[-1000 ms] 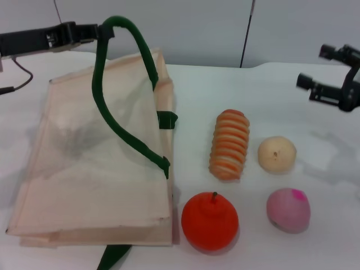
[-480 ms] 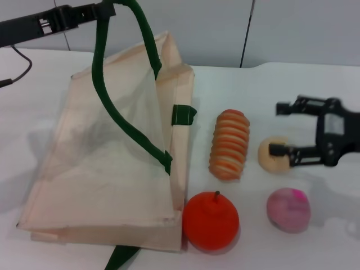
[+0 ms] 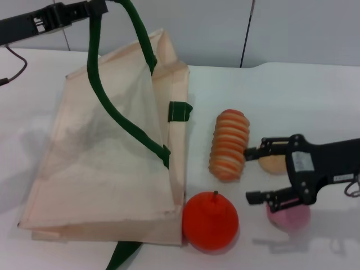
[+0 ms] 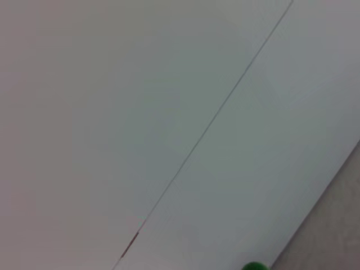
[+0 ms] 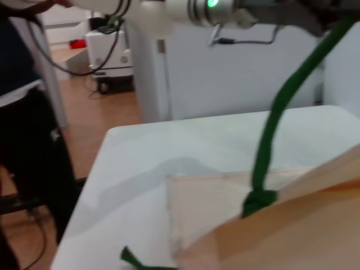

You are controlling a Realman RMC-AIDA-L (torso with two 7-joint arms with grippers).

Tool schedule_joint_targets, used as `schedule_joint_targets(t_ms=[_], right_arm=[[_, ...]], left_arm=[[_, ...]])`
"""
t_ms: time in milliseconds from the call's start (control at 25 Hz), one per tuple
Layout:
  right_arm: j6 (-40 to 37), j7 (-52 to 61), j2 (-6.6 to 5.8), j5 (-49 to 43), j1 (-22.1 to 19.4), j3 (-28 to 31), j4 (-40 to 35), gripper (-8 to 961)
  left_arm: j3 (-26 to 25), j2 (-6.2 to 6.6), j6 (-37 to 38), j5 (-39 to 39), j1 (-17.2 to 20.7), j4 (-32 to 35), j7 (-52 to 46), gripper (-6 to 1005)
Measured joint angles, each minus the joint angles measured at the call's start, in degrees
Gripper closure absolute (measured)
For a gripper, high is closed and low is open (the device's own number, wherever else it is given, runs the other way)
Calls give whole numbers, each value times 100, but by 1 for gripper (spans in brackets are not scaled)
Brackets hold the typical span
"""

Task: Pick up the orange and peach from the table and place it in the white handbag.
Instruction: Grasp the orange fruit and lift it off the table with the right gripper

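From the head camera I see my left gripper point(image 3: 101, 7) clenched on the dark green handle point(image 3: 107, 107) of the white handbag point(image 3: 107, 169), holding its near side raised. Just beside the bag's front corner sits the orange point(image 3: 210, 220). A striped roll point(image 3: 229, 144) lies behind it. My right gripper point(image 3: 252, 174) hangs released, fingers spread, over the peach point(image 3: 289, 216) and a beige ball point(image 3: 274, 163).
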Motion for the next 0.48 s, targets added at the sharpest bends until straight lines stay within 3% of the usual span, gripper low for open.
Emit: schedule_joint_targets(t_ms=[480], right_arm=[[375,17,19,-6,225,-709,541,73]], left_arm=[[-36,6,-23,-3,109,0,7,857]])
